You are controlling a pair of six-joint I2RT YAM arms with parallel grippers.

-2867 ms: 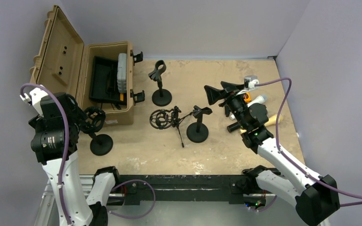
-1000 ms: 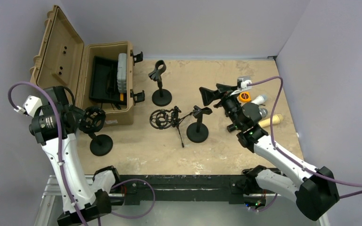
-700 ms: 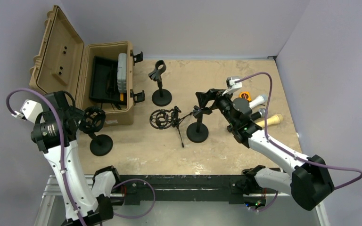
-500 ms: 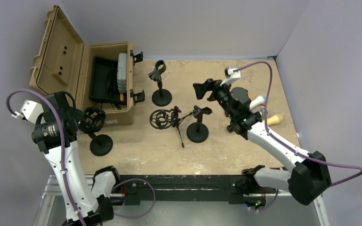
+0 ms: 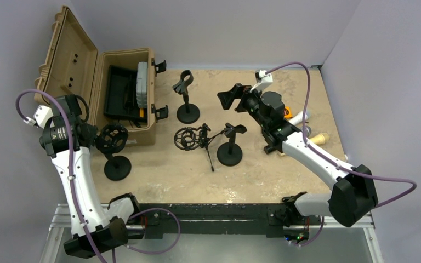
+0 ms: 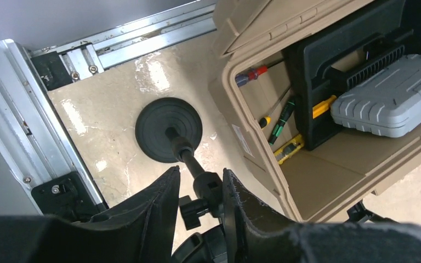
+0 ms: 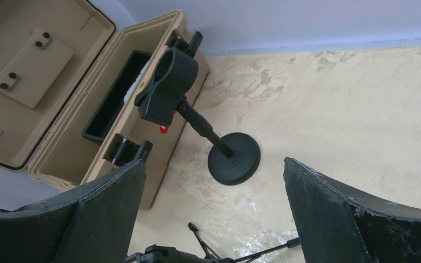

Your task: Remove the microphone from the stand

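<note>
Far left first: the left hand [image 6: 200, 175] is closing around the neck of the left stand [image 6: 168, 129], just under its mount [image 5: 113, 138], with the base flat on the table [image 5: 285, 181]. That looks like the start of a bracing grip, and a sensible one. Keep it low and firm so the base cannot tip or skate when anything is pulled from the mount.

Is there a mic in that mount? It is dark in the middle, so I cannot tell. The only microphones [image 5: 302, 115] plainly on view lie loose at the right of the top view, behind the right arm [image 5: 312, 159].

It's tight on this side. The rail [image 6: 11, 104] runs down the left of the wrist view, and the case [image 5: 68, 60] wall stands just beside the stand on the right. Any pull should go straight up, not sideways.

Moving across, the clip stand [image 5: 187, 112] has an empty clip. The tripod mount [image 5: 189, 137] and middle stand [image 5: 230, 154] sit close together at centre, with legs and cable ready to snag.

The right hand [image 5: 233, 96] hangs spread wide, holding nothing, up and right of the clip stand. Bare table shows at upper centre and along the lower middle, so there is room to swing there.
</note>
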